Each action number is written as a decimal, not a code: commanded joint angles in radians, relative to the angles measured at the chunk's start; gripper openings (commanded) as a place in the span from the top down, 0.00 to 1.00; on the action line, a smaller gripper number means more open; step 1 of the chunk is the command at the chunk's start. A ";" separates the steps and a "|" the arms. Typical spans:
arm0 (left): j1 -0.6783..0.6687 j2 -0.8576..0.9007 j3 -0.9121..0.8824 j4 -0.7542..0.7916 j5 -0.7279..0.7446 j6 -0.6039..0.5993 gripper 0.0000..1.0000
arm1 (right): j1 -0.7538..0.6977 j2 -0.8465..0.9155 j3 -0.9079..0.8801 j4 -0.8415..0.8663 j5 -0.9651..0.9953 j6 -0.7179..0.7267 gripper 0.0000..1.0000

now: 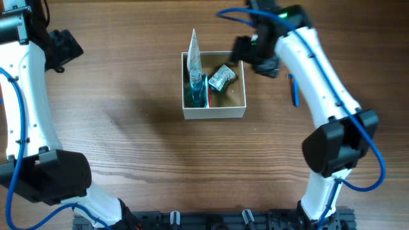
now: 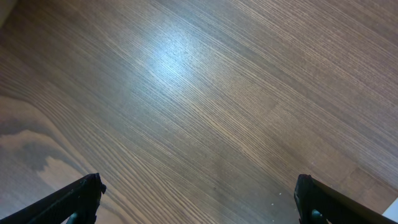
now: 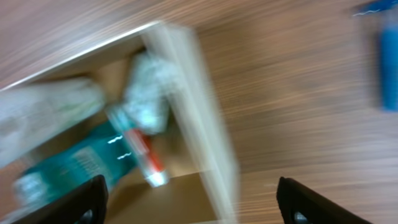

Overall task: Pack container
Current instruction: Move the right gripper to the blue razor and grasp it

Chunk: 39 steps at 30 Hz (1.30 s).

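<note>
Right tool (image 3: 191,200) and left tool (image 2: 198,202) spread wide, empty. Brown wooden desk (image 1: 128,96) carries white square container with tan inside (image 1: 214,114) at centre. Teal-white tube (image 1: 195,80) and crumpled silver packet (image 1: 222,78) are inside. Thin blue pen-like item (image 1: 294,91) lies outside, likely left to pack.

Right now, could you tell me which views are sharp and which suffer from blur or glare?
Overhead: sharp and evenly lit, the container crisp. Left wrist: in focus, with a glare patch on the table. Right wrist: heavy motion blur smears the container and a blue item.

container (image 1: 214,113) holding tube (image 1: 195,80), perhaps crumpled packet (image 1: 222,78)
</note>
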 commanded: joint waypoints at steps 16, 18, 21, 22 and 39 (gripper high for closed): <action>0.004 0.003 -0.003 0.001 0.009 -0.009 0.00 | -0.270 -0.014 -0.328 0.149 0.143 -0.661 0.00; 0.004 0.003 -0.003 0.001 0.009 -0.009 0.00 | -0.270 -0.013 -0.377 0.200 0.142 -0.664 0.00; 0.004 0.003 -0.003 0.001 0.009 -0.009 0.00 | -0.270 -0.013 -0.450 0.277 0.142 -0.664 0.00; 0.004 0.003 -0.003 0.001 0.009 -0.009 0.00 | -0.270 -0.013 -0.468 0.298 0.142 -0.664 0.00; 0.004 0.003 -0.003 0.001 0.009 -0.009 0.00 | -0.270 -0.013 -0.579 0.500 0.134 -0.667 0.00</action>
